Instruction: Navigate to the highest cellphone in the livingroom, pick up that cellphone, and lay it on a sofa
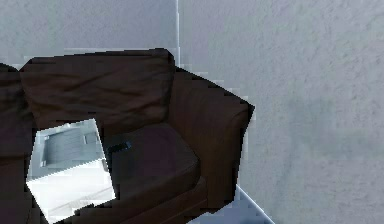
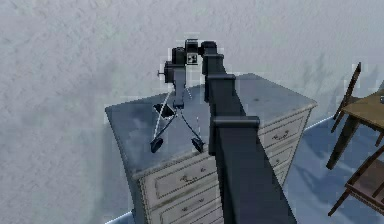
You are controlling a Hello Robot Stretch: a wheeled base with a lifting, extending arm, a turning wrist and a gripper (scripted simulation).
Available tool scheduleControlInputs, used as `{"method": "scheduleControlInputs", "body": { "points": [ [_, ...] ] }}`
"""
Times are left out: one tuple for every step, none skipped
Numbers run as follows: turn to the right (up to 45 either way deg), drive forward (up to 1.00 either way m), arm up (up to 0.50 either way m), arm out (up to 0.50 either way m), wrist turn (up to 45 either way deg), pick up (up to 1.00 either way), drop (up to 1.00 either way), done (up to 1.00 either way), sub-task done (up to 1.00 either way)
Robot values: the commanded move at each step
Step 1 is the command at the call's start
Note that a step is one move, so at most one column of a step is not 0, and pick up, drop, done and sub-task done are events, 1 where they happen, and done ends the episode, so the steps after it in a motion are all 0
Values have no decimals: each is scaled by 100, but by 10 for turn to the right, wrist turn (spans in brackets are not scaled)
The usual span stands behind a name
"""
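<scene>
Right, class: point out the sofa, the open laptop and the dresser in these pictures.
sofa (image 1: 120, 85), forward view, on its dark back cushion.
laptop (image 1: 68, 148), forward view, on its pale upper panel.
dresser (image 2: 132, 122), arm side view, on a bare part of its top.

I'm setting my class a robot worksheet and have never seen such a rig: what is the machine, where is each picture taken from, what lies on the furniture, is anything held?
It is a wheeled robot with one extending arm ending in a two-fingered hand. The forward view looks ahead from the robot: a dark sofa, with an open laptop and a small dark thing on its seat. The arm side view looks out sideways: the arm reaches over a dresser. Only bare dresser top lies behind the hand, so it holds nothing.
</scene>
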Motion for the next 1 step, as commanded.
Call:
{"method": "scheduleControlInputs", "body": {
  "points": [
    [0,0,0,0,450,0,0,0,0]
  ]
}}
